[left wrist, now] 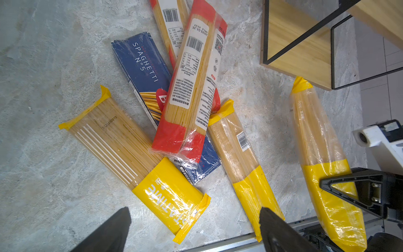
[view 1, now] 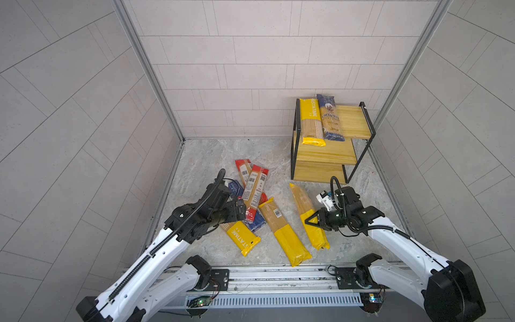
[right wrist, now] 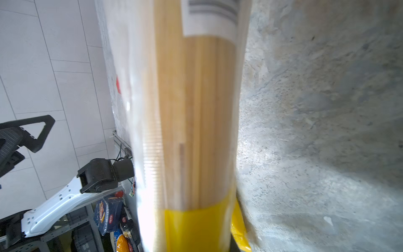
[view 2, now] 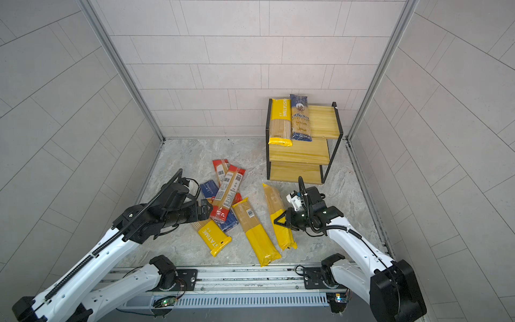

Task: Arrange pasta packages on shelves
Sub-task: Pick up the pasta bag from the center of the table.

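Observation:
The shelves point(view 1: 326, 156) stand at the back right; on the top board lie a yellow PASTATIME pack point(view 1: 312, 122) and a dark blue pack point(view 1: 330, 117). On the floor a pile holds two red-ended packs point(view 1: 254, 192), a blue pack point(left wrist: 141, 65) and a yellow pack point(view 1: 241, 235). Another yellow pack point(view 1: 284, 231) lies beside them. My left gripper point(left wrist: 195, 220) hangs open above the pile, holding nothing. Further right, my right gripper point(view 1: 312, 221) is shut across the yellow band of a further yellow pack point(view 1: 302, 200), which fills the right wrist view point(right wrist: 192, 109).
Tiled walls close the grey marble floor point(view 1: 211, 167) on three sides. A metal rail point(view 1: 278, 274) with both arm bases runs along the front edge. The held pack's far end lies just in front of the shelves' lowest board point(view 1: 315, 174).

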